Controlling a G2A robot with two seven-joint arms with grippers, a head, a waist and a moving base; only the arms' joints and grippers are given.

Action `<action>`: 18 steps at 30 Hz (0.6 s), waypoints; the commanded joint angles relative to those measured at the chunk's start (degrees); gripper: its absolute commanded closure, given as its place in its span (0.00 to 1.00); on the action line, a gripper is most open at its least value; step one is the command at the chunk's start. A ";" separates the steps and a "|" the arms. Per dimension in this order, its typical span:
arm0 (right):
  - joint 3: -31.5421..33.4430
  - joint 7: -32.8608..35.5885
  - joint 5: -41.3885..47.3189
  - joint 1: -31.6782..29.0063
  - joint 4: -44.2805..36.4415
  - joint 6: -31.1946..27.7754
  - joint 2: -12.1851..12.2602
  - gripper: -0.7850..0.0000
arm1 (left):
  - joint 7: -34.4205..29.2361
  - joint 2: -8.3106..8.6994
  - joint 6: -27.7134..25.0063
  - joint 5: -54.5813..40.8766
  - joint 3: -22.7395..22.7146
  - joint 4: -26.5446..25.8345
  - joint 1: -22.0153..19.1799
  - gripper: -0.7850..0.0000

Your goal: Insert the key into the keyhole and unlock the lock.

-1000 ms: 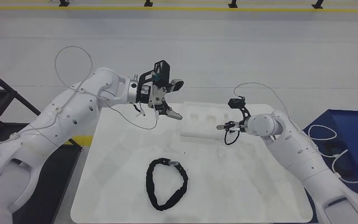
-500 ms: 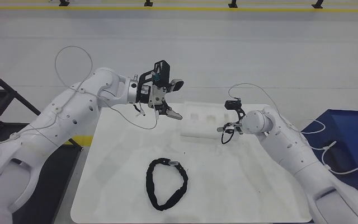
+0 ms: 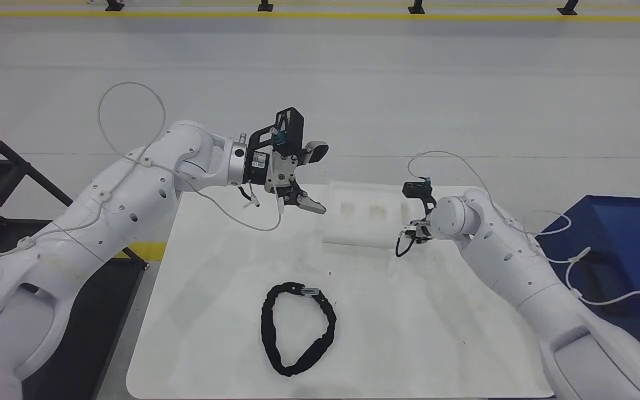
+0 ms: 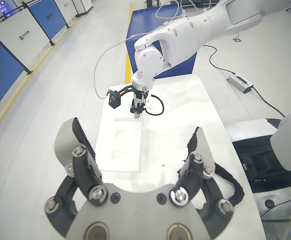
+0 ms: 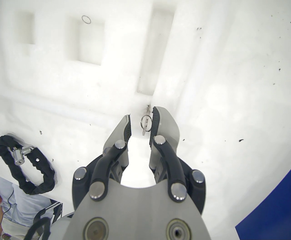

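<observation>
A black chain lock (image 3: 298,328) lies looped on the white table (image 3: 450,340), its silver cylinder (image 5: 19,156) showing the keyhole. The small silver key (image 5: 145,124) on its ring stands at the end of a white foam tray (image 3: 365,225). My right gripper (image 5: 142,113) hangs over it, open by a narrow gap, with the key between the fingers and close to one pad (image 5: 154,122). The same right gripper (image 3: 402,238) sits at the tray's right end. My left gripper (image 3: 318,180) is held above the table's back left, wide open and empty (image 4: 136,125).
The foam tray (image 4: 120,141) has several shallow recesses; one holds a loose small ring (image 5: 86,19). A blue cabinet (image 3: 610,230) stands beyond the table's right side. Bare table lies between the tray and the chain.
The right arm has swung in, with its elbow nearer the table, and its gripper has dropped slightly at the tray's right end. The left arm and the chain have not moved.
</observation>
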 commanded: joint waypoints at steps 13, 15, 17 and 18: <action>-0.22 -0.73 -0.82 0.26 3.81 1.20 -2.00 1.00 | 0.00 0.00 0.00 0.00 0.00 0.00 0.00 0.00; -0.25 -0.66 -1.46 0.54 3.94 1.40 -2.19 1.00 | 0.00 0.00 0.00 0.00 0.00 0.00 0.00 0.00; -0.20 -0.15 -1.99 0.80 3.87 1.82 -2.33 1.00 | 0.00 0.00 0.00 0.00 0.00 0.00 0.00 0.00; -0.19 0.24 -2.44 1.01 3.70 2.04 -2.38 1.00 | 0.00 0.00 0.00 0.00 0.00 0.00 0.00 0.00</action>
